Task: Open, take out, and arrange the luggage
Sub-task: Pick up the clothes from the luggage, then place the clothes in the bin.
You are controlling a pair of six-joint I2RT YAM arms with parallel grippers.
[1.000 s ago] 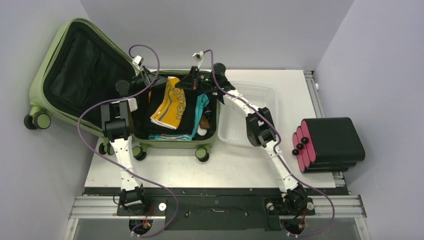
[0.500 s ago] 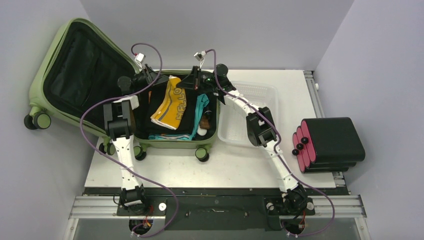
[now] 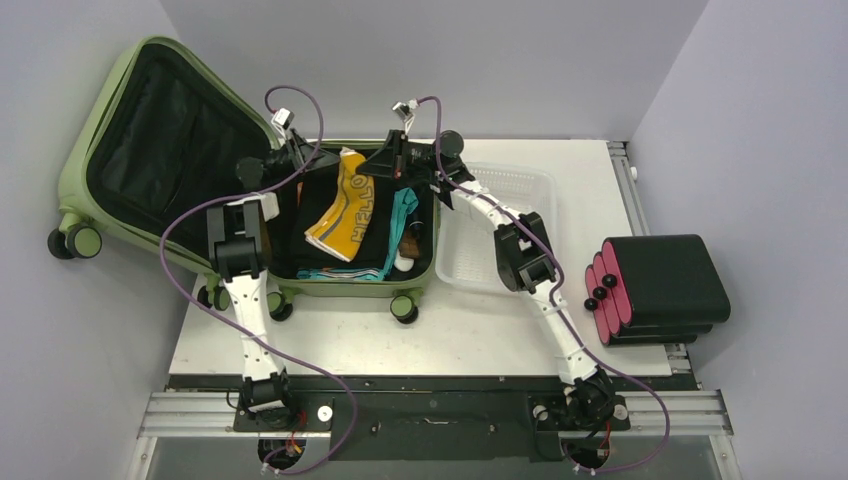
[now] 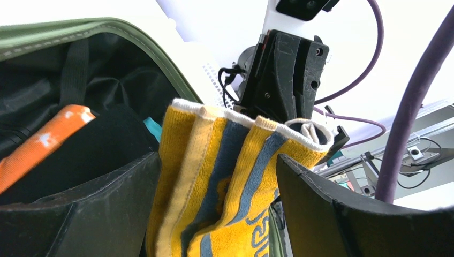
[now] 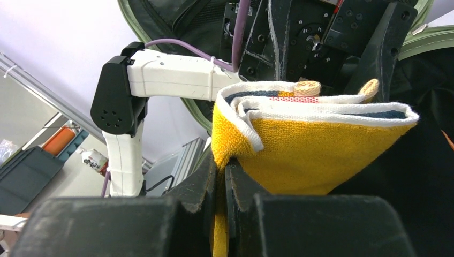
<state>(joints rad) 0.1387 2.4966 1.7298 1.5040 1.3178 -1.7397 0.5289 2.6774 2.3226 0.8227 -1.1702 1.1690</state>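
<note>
The luggage [image 3: 75,170], an olive-green hard-shell suitcase, lies open on the table's left. Its black-lined lid tilts up to the far left, and its base [image 3: 340,288] holds folded clothes. A yellow towel [image 3: 345,205] with blue lettering hangs lifted above the clothes. My right gripper [image 3: 378,163] [image 5: 222,167] is shut on a corner of the towel [image 5: 310,150]. My left gripper [image 3: 308,158] [image 4: 217,160] stands open at the towel's far left edge. The towel [image 4: 214,182] hangs between its wide fingers [image 4: 101,203].
A white mesh basket [image 3: 500,225] sits right of the suitcase. A black case with a pink-red side [image 3: 660,285] lies at the table's right edge. Black, teal [image 3: 402,212] and orange [image 4: 48,139] clothes fill the suitcase base. Purple cables loop above both wrists.
My right gripper has drawn the towel's far end slightly up and to the right. The left gripper's fingers have spread a little wider around the towel.
</note>
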